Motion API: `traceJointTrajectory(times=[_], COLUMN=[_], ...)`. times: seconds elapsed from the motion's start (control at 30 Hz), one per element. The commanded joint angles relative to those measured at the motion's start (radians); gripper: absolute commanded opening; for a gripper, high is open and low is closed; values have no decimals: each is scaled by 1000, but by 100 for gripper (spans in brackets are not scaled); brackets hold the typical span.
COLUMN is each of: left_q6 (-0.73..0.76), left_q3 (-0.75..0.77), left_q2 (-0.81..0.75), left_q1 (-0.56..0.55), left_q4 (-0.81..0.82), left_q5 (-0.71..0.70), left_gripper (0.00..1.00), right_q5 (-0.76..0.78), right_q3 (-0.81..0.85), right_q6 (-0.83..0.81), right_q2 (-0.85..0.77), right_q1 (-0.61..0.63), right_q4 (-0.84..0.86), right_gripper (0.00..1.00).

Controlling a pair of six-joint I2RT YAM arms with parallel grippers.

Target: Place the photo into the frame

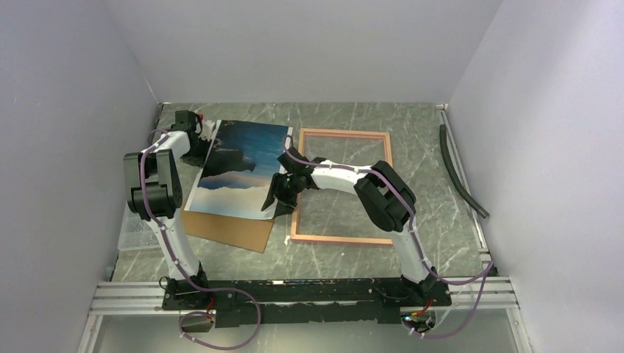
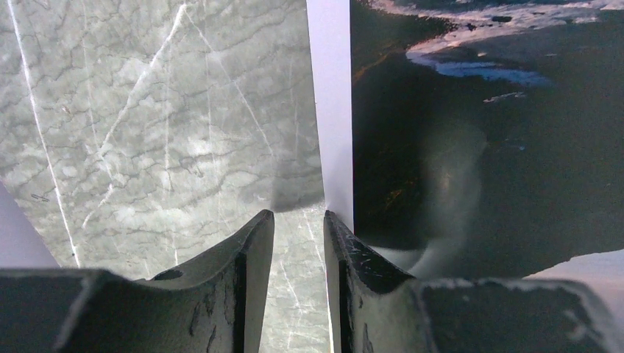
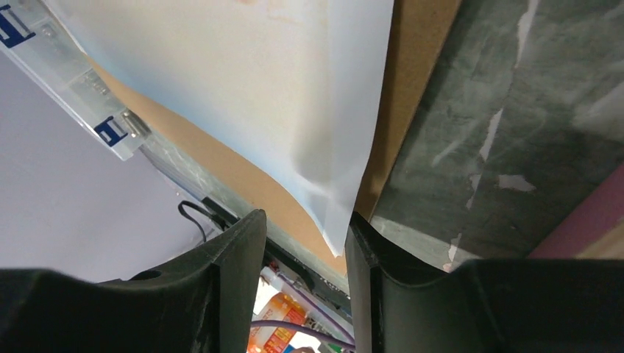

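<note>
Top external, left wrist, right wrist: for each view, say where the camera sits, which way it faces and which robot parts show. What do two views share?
Top external: above and behind, looking down on the table, photo and frame; left arm and right arm show whole.
Left wrist: on the left arm, facing the photo's dark edge and table; the left claw shows.
Right wrist: on the right arm, facing the photo's pale corner over the backing board; the right claw shows.
Shared: both wrist views show the photo.

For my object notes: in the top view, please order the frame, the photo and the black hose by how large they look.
1. the frame
2. the photo, a little smaller
3. the black hose, long but thin
</note>
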Motion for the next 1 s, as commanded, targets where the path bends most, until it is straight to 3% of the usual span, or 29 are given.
traceJointTrajectory(times=[0.0,0.07,0.23,0.3,0.5,0.67,0.87,0.97], left_q6=[-17,-18,-31,-39,-56,-80,-90,-90], left_q3=[-10,-10,8,26,88,170,217,219], left_q2=[27,27,18,6,-25,-43,-58,-73], left_q1=[-27,-24,-24,-21,-9,35,74,80], left_q4=[-108,-110,-143,-166,-220,-257,-275,-279], left_q5=[76,77,99,118,134,132,122,121], left_gripper=[38,38,40,41,49,72,80,80], right_q5=[34,43,63,79,151,238,389,528], right_q3=[-23,-28,-16,-11,26,130,241,368], right_q6=[25,31,25,13,-72,-244,-458,-561], right_q2=[-43,-46,-38,-49,-127,-213,-350,-378], right_q1=[-6,-8,-8,-8,-8,-8,-22,-44], right_q4=[37,51,54,52,8,-129,-328,-541], right_gripper=[46,41,6,1,0,0,0,0])
